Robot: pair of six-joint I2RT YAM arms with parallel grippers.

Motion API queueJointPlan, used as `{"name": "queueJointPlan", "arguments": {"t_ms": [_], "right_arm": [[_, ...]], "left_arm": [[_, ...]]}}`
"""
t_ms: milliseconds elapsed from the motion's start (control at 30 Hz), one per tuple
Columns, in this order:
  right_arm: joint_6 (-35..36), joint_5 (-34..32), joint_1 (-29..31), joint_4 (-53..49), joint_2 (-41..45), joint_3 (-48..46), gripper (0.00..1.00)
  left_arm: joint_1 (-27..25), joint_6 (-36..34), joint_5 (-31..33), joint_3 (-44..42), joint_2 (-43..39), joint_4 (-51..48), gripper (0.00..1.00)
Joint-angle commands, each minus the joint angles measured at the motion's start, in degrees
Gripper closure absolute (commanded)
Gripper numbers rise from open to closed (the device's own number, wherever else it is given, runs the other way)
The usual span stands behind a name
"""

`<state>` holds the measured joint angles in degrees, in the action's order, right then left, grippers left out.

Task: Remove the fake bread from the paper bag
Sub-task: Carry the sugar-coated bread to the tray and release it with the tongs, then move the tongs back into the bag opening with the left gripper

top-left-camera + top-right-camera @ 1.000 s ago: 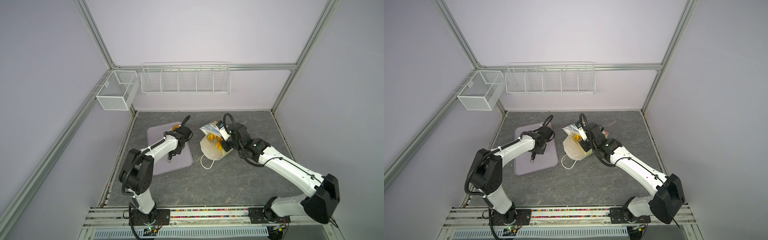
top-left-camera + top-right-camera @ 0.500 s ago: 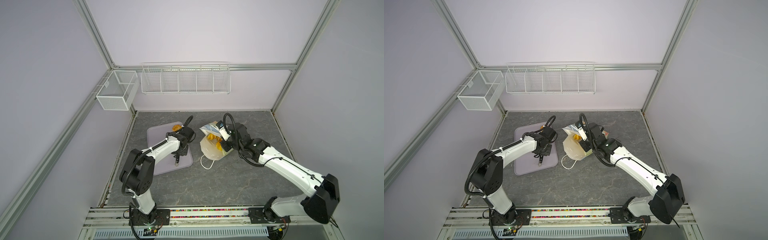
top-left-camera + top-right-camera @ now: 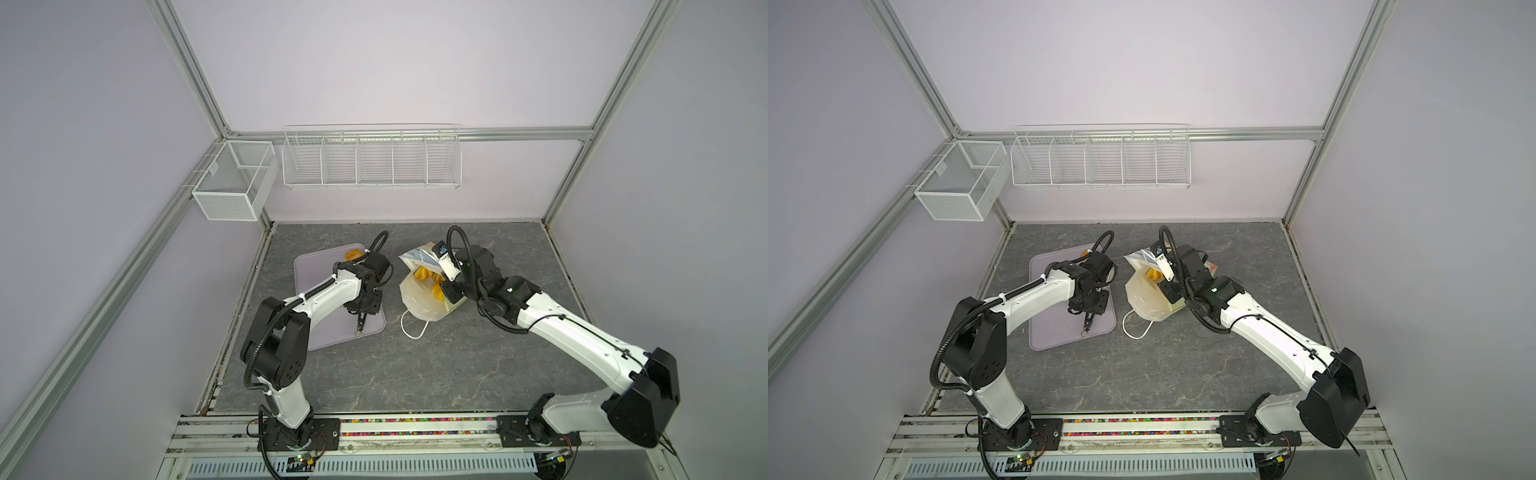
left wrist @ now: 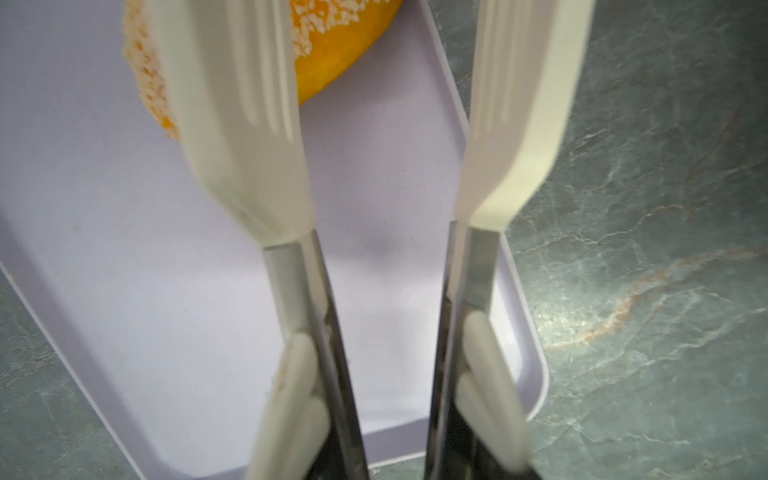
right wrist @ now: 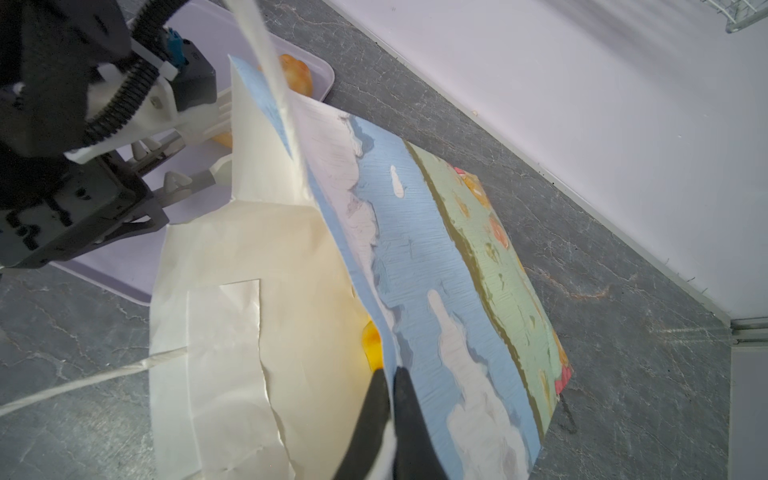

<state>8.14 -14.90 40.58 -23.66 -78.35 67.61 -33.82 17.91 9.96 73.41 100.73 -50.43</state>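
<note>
My left gripper (image 4: 388,374) is shut on steel tongs whose white tips (image 4: 249,124) stand apart with nothing between them. Just beyond the tips a seeded fake bread (image 4: 332,50) lies on the lavender tray (image 4: 124,249). In both top views this gripper (image 3: 368,297) (image 3: 1088,297) hangs over the tray, and another bread (image 3: 353,254) sits at the tray's far corner. The paper bag (image 3: 419,299) (image 3: 1146,299) lies on its side, mouth toward the tray. My right gripper (image 5: 390,399) (image 3: 446,286) is shut on its printed upper wall (image 5: 436,270), holding it up. More bread (image 3: 428,276) (image 5: 372,345) shows inside.
A white cord handle (image 3: 413,330) trails from the bag onto the grey marbled table (image 3: 415,374). A wire rack (image 3: 372,160) hangs on the back wall and a mesh box (image 3: 232,180) on the left wall. Frame posts and walls close in on both sides.
The left arm has shifted a little to the right and toward the front over the tray with the tongs. The right arm and the bag have not moved.
</note>
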Motion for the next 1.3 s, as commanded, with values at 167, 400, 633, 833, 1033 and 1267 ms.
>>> {"name": "queueJointPlan", "arguments": {"t_ms": [167,400,633,833,1033,1267], "right_arm": [[0.3,0.5,-0.5,-1.7,0.1,0.7,0.93],[0.1,0.5,-0.5,-0.7,1.1,-0.4,0.93],[-0.2,0.6,-0.5,-0.1,2.4,-1.3,0.93],[-0.7,1.0,-0.6,0.3,3.8,-2.3,0.93],[-0.5,0.6,-0.6,1.4,5.2,-3.6,0.93],[-0.1,0.0,-0.6,2.7,5.2,-3.2,0.94]], "left_arm": [[0.1,-1.0,-4.1,2.8,-4.7,-3.8,0.59],[1.4,-1.0,-5.9,1.9,-10.4,-5.2,0.64],[4.5,-1.4,-6.7,1.0,-17.6,-6.9,0.66],[5.4,-2.8,-6.8,1.4,-24.2,-9.5,0.69],[5.4,-4.7,-13.4,1.1,-33.0,-11.1,0.7],[-4.6,-4.7,-11.9,6.1,-38.1,-16.0,0.69]]}}
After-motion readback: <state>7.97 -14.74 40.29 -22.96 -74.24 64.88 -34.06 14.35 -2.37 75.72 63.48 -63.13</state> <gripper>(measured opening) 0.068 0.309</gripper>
